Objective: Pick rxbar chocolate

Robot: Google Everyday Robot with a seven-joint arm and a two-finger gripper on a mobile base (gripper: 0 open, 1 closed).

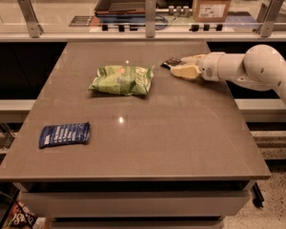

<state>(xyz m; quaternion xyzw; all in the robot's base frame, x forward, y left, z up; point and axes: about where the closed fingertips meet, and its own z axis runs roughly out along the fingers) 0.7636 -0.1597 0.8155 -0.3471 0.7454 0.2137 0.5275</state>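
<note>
Small black bar: lies flat on the far right part of the table, right at the tips of the gripper.
Gripper: sits low over the table on the far right side and points left, toward the bar.
Fingers: mostly closed and still closing, one on the far side and one on the near side, pinching nothing as far as can be seen.
Touching or not: hard to tell if the tips touch the bar or just sit beside it.
Arm: white and round, reaches in from the right edge of the table.
Green bag: crinkly, lies to the left of the bar, near it but apart.
Blue packet: lies near the front left corner, well apart from the gripper.
Step now: looks like closing on the bar for the grab, with the bar not yet lifted.
Next move: probably calls for finishing the squeeze, then a lift.
Watch out: flat, thin and maybe slippery, so could slide away. Needs low tips and a slow squeeze, and no bump into the green bag.
</note>
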